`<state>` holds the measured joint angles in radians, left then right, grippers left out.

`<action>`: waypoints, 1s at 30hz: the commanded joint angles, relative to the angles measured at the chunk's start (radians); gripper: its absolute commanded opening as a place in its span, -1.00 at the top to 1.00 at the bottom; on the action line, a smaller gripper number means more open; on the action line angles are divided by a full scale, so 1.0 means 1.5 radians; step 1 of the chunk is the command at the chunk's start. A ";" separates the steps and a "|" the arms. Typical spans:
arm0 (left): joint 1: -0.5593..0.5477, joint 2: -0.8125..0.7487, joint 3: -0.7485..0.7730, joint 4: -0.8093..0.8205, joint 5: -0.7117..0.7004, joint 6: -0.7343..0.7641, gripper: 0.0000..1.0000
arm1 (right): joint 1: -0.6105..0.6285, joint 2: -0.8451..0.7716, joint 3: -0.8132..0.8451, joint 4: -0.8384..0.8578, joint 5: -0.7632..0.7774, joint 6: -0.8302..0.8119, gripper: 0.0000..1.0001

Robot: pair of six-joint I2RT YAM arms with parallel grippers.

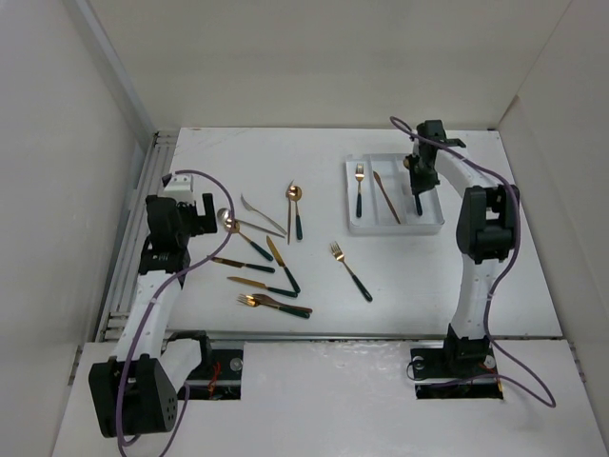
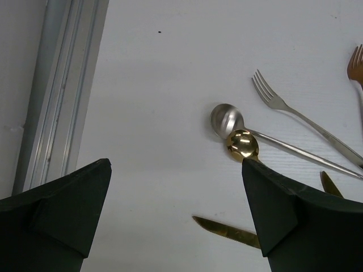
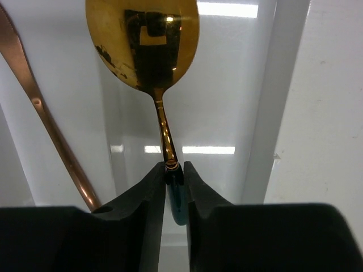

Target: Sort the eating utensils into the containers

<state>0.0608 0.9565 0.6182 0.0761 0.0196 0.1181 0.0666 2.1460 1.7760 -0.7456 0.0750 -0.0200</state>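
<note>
Two pincers, one spoon at the tray

Your bench [image 1: 428, 286] carries the white tray [image 1: 354, 227] at its far right, with three compartments side by side. Your right pincer [image 3: 174, 165] is nearly closed on the dark handle of a gold spoon [image 3: 142, 39], held at the right compartment. Your left pincer [image 2: 176, 164] hangs wide open and empty above the bench's left side. A fork [image 1: 360, 186] lies in the left compartment and a copper knife [image 1: 385, 197] in the middle one. The other utensils [image 1: 283, 264] lie scattered left of the tray.
</note>
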 commanded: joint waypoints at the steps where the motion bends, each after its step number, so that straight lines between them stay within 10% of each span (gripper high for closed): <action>1: 0.003 -0.001 0.033 0.007 0.021 0.015 -1.00 | 0.004 -0.001 0.028 0.028 0.001 -0.009 0.47; 9: 0.003 0.013 0.081 -0.087 0.086 0.234 -1.00 | 0.058 -0.150 -0.004 0.026 0.134 -0.003 0.02; 18: 0.003 0.032 0.124 -0.150 0.093 0.086 -1.00 | 0.271 -0.350 -0.307 0.036 0.010 0.113 0.02; 30: 0.003 -0.011 0.079 -0.122 0.036 0.061 -1.00 | 0.437 -0.327 -0.468 0.097 -0.059 0.226 -0.12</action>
<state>0.0612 0.9863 0.7444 -0.1379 0.1009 0.2325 0.7055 1.6779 1.0847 -0.6712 0.0147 0.2550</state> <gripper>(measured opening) 0.997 0.559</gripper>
